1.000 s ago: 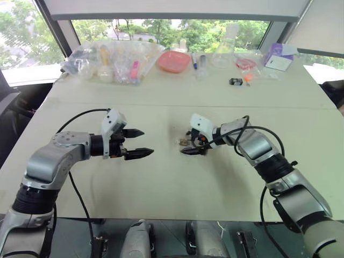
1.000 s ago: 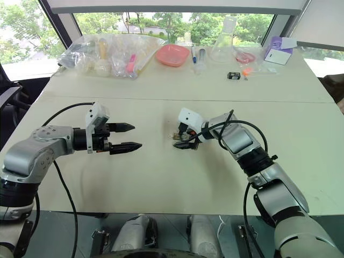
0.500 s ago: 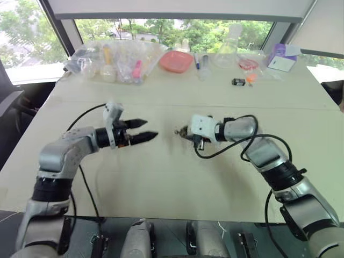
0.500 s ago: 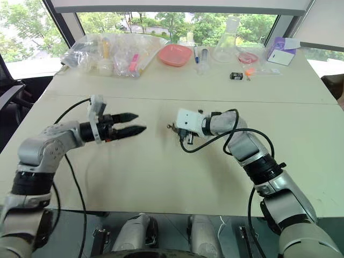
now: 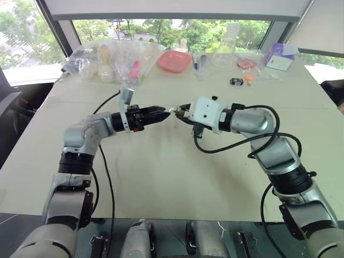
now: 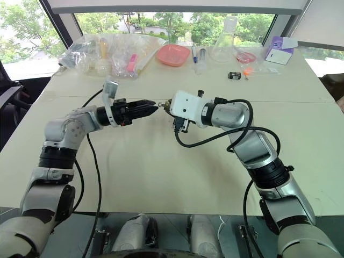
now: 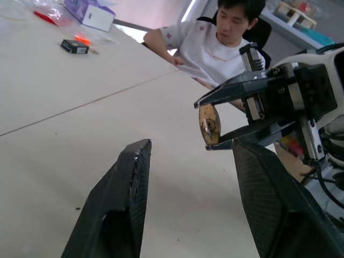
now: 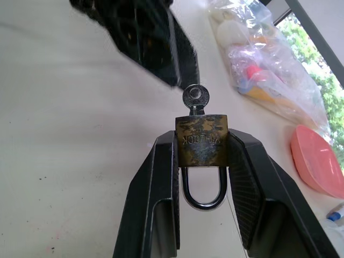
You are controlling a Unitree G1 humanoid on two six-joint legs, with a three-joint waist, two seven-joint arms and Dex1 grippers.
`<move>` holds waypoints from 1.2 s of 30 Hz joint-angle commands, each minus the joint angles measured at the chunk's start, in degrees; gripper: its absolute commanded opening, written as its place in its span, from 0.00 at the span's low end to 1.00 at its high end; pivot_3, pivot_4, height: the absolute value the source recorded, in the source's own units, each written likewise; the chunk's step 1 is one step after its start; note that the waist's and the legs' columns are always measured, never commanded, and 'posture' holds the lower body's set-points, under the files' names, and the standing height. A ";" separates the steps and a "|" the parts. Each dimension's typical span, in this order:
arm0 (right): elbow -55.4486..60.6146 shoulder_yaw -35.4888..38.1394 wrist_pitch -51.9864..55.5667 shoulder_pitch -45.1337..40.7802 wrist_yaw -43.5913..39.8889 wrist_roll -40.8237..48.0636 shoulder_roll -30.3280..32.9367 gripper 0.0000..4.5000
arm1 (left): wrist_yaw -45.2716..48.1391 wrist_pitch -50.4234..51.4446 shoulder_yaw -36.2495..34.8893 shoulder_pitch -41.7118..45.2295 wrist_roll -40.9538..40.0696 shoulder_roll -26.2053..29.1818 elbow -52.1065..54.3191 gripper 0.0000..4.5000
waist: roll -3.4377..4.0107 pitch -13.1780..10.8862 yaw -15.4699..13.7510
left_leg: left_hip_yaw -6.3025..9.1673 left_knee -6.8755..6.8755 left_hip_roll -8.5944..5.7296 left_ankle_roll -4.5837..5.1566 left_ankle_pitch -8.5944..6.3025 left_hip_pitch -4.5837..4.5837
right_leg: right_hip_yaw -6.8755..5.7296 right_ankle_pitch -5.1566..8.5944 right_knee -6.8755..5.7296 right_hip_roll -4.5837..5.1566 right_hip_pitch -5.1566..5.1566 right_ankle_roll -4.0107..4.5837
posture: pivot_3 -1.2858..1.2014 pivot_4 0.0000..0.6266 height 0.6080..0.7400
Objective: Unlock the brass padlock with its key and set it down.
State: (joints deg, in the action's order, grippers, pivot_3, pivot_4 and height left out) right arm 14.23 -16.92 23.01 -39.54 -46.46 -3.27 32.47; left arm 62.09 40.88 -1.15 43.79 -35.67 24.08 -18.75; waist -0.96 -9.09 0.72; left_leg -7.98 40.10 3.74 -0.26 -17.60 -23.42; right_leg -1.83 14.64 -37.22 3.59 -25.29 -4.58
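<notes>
The brass padlock (image 8: 202, 140) is clamped between the fingers of my right gripper (image 8: 202, 138), held in the air above the middle of the table. Its dark shackle (image 8: 202, 198) points back toward the wrist. The silvery key (image 8: 195, 98) sticks out of the lock's far end. My left gripper (image 5: 161, 114) points level at it from the left, its tips just short of the key. In the left wrist view its fingers (image 7: 126, 177) stand apart with nothing between them, and the padlock (image 7: 209, 124) sits a little ahead.
Along the far edge of the table (image 5: 161, 177) lie clear plastic bags (image 5: 110, 59), a pink dish (image 5: 173, 61), a glass flask (image 5: 226, 54), a purple box (image 5: 279, 56) and a small black-and-orange item (image 5: 236, 81). A person (image 7: 215, 43) sits beyond the table.
My right gripper shut on the padlock and lifted it off the table. My left gripper moved right and up to meet it, and its fingers narrowed.
</notes>
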 commanded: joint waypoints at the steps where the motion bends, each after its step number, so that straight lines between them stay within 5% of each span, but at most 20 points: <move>1: 3.10 1.47 0.24 -0.87 0.71 -0.07 -0.32 0.15 | 1.17 -1.63 -0.77 2.52 0.43 -0.14 -0.88 0.61 | 0.00 0.00 0.00 | 0.00 0.00 0.00 0.00 0.00 0.00 | 0.00 0.00 0.00 0.00 0.00 0.00 | 0.52 0.24 0.95; 6: 4.01 1.46 0.85 -0.71 0.72 0.06 -0.21 0.15 | 1.21 -1.94 -2.42 3.81 -0.72 -1.16 -2.49 0.61 | 0.00 0.00 0.00 | 0.02 0.00 0.00 0.00 0.00 0.00 | 0.00 0.00 0.00 0.00 0.00 0.00 | 0.52 0.24 0.95; 11: 4.06 1.21 1.20 -0.89 0.75 -0.02 -0.36 0.15 | 2.47 -2.09 -2.12 3.98 -0.22 -0.85 -2.97 0.06 | 0.00 0.00 0.01 | 0.02 0.00 0.00 0.00 0.00 0.00 | 0.00 0.00 0.00 0.00 0.00 0.00 | 0.52 0.24 0.95; 12: 4.11 1.21 1.25 -0.94 0.76 0.02 -0.40 0.15 | 3.22 -2.35 -1.43 3.64 0.37 -0.49 -2.63 0.02 | 0.00 0.00 0.01 | 0.02 0.00 0.00 0.00 0.00 0.00 | 0.00 0.00 0.00 0.00 0.00 0.00 | 0.52 0.24 0.95; 26: 3.93 1.11 1.23 -1.48 1.01 0.05 -0.96 0.15 | 7.05 -8.12 2.51 2.69 6.13 0.81 -1.11 0.02 | 0.00 0.00 0.00 | 0.02 0.00 0.00 0.00 0.00 0.00 | 0.00 0.00 0.00 0.00 0.00 0.00 | 0.52 0.24 0.95; 36: 3.44 1.09 0.31 -1.78 1.31 -0.65 -0.79 0.15 | 5.08 -39.29 7.71 2.88 21.61 -0.52 -3.52 0.02 | 0.00 0.00 -0.07 | -0.02 -0.01 0.00 0.00 0.00 0.00 | 0.00 0.00 0.02 0.00 0.00 0.00 | 0.52 0.24 0.95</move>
State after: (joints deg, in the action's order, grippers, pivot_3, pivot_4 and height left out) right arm 14.53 -17.00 25.10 -39.53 -45.30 -4.52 32.57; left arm 67.78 6.93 5.15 46.51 -16.66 24.09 -22.07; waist -0.96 -9.09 0.65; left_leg -8.01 40.10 3.74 -0.26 -17.61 -23.43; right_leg -1.83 14.64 -37.21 3.60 -25.30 -4.57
